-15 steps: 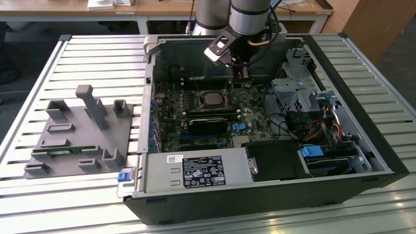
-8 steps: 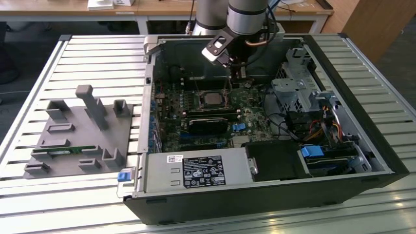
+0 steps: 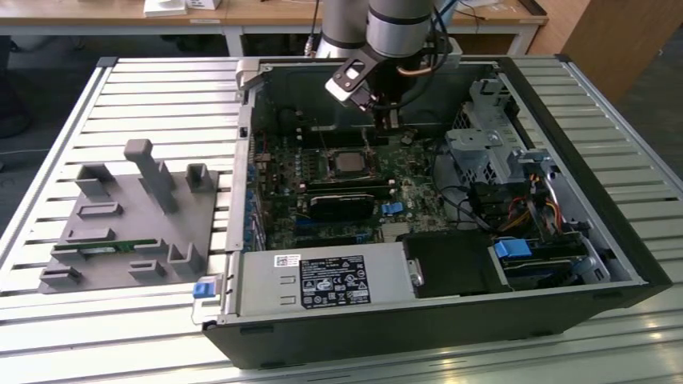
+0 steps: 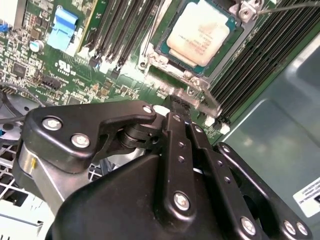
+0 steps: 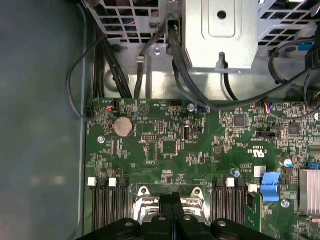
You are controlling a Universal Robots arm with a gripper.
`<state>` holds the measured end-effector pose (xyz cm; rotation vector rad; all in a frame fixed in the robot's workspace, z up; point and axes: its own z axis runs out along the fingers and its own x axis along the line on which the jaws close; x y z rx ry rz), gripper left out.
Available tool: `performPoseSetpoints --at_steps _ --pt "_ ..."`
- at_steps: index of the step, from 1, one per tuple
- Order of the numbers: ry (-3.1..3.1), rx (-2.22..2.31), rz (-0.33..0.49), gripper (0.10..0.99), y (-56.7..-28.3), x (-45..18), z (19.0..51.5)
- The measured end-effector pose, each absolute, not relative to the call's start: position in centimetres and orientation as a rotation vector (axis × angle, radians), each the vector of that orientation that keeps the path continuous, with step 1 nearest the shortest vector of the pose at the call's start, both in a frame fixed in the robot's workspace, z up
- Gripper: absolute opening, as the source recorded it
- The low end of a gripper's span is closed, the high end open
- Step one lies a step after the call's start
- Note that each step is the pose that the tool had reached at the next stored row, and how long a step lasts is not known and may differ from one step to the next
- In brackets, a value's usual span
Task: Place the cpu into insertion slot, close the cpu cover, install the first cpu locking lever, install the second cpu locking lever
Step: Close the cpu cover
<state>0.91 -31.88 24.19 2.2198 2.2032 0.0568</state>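
The cpu, a small square chip with a dull silver-beige top, lies flat in its socket on the green motherboard. In the exterior view the cpu sits mid-board inside the open computer case. The silvery cpu cover stands open at the socket's edge as a metal frame. A thin wire locking lever runs off one socket corner. My gripper is shut, its black fingers pressed together with nothing visible between them, just beside the socket's edge. In the first wrist view my gripper hovers over the cover's silver rim.
Black memory slots flank the socket. A metal drive cage with cables stands at the exterior view's right, and the power supply is in front. A grey fixture block holding a green module lies outside the case on the slatted table.
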Motion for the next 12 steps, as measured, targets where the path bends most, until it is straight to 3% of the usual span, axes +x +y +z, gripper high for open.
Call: performPoseSetpoints --at_steps 12 --pt "2.204 2.221 0.055 0.106 -32.0 -0.4 23.5"
